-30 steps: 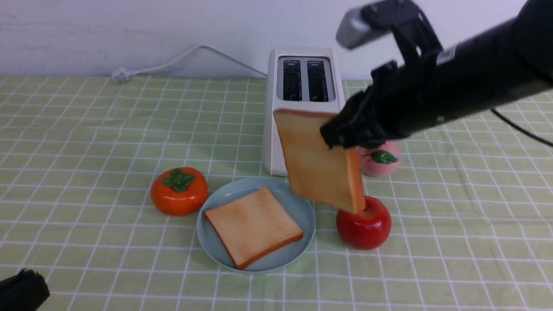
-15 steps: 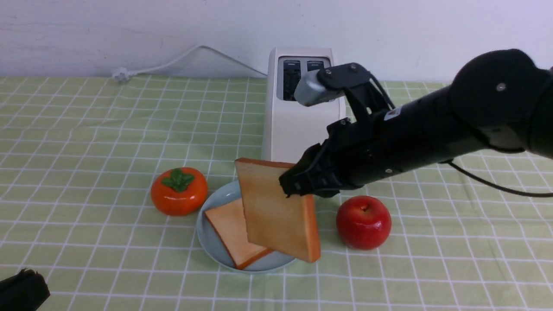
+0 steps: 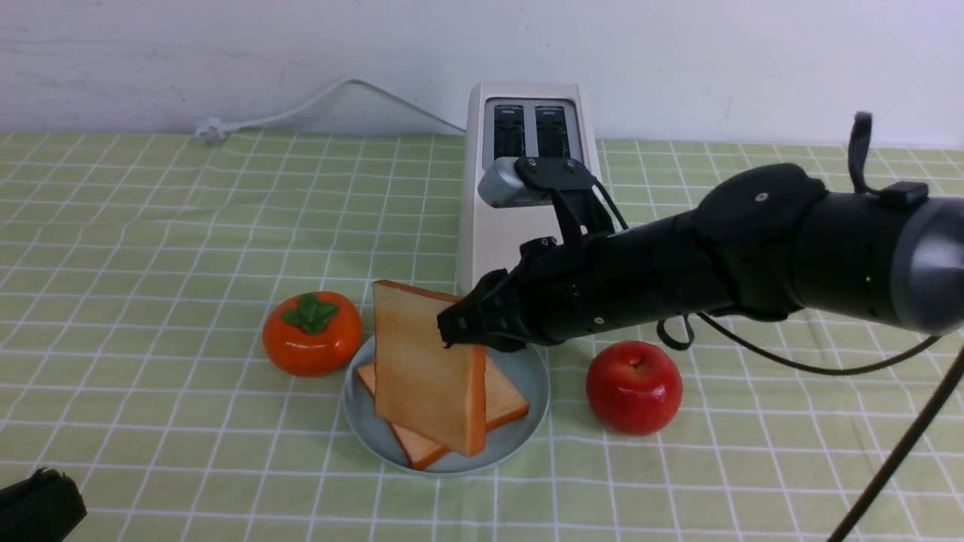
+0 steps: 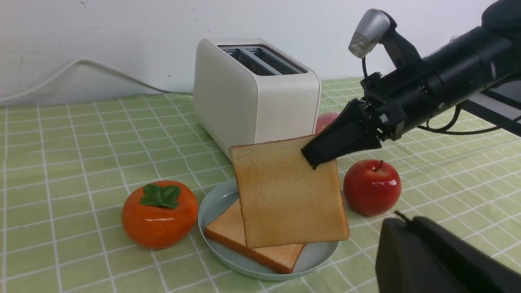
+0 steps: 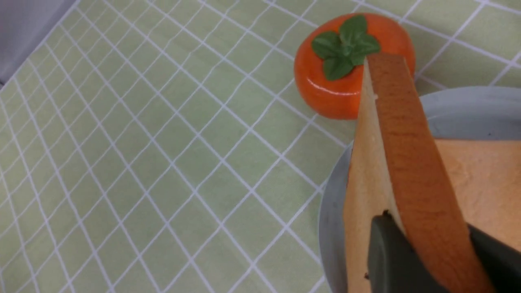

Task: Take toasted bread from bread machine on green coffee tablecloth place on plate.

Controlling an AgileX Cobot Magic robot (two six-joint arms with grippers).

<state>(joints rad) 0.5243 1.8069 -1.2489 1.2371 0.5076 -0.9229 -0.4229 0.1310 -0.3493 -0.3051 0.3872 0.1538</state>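
Note:
My right gripper is shut on the upper corner of one slice of toasted bread, which stands nearly upright over the pale blue plate. Its lower edge is at the second slice, which lies flat on the plate; I cannot tell whether they touch. In the right wrist view the dark fingers clamp the slice's crust. The white bread machine stands behind on the green coffee tablecloth with both slots empty. My left gripper rests at the near left corner, shut and empty.
An orange persimmon sits just left of the plate and a red apple just right of it. A pinkish fruit sits just right of the bread machine. The white cord runs along the back wall.
My right arm has come down and to the left with the slice, from beside the bread machine to over the plate. The left arm has not moved.

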